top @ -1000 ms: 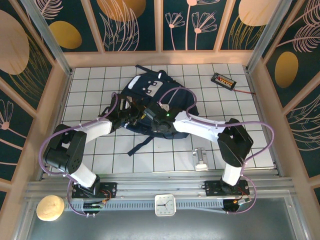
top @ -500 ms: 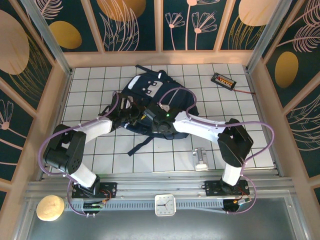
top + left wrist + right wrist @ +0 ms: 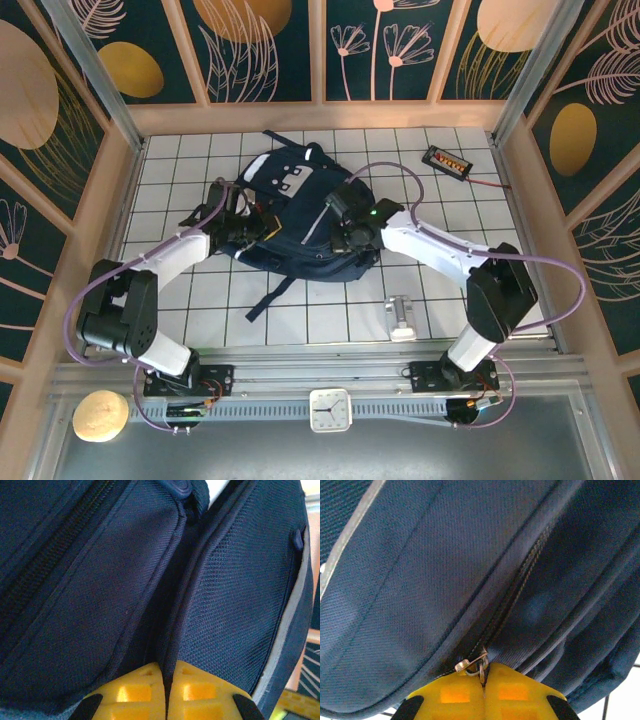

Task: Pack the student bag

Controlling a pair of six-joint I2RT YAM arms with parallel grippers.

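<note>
At the middle of the tiled table, a little toward 12 o'clock, the student bag (image 3: 300, 205) lies flat with its white-grey patch turned to 11 o'clock. My left pincer (image 3: 166, 675), on the bag's 9 o'clock side, is pressed fully together with a fold of the navy cloth nipped in it. My right pincer (image 3: 484, 676), on the 3 o'clock side, is likewise closed tight, with the small metal zip pull (image 3: 471, 664) caught at its very tips. That hold looks thin to me: the tab is slight and slick, and a tug off the line of the zip track, which runs away toward 1 o'clock in my right wrist view, could twist it free. If my left hold on the cloth gives, the whole bag would likely slide with the pull instead of the zip running. Loose cloth beside the teeth could also jam the slider. The black strap (image 3: 270, 292) trailing toward 7 o'clock might catch my left arm.
</note>
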